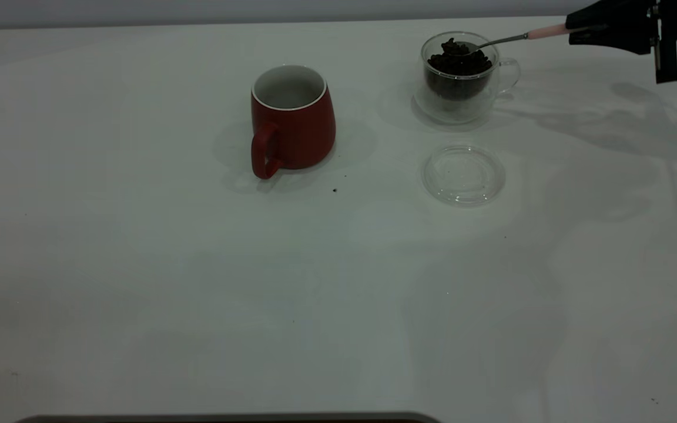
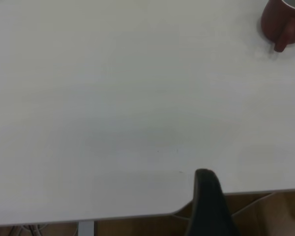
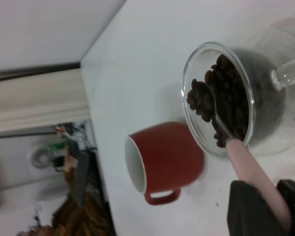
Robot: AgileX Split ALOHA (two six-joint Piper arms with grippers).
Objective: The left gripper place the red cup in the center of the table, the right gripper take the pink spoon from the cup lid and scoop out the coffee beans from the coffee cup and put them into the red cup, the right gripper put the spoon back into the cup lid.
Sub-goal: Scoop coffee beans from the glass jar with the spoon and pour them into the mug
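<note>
Exterior view: right hand [image 1: 586, 28] is clamped on the handle end of the pink spoon [image 1: 544, 31], whose loaded bowl sits level just above the coffee beans [image 1: 459, 61] in the coffee cup [image 1: 461, 76]. Beans are light and loose and likely roll off if tilted. Handle is thin, stiff, probably slick. Red cup [image 1: 294, 117] stands mid-surface, apart. Left hand [image 2: 206, 201]: open and empty.

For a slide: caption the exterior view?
Right gripper lifts pink spoon of coffee beans above coffee cup, beside red cup.
</note>
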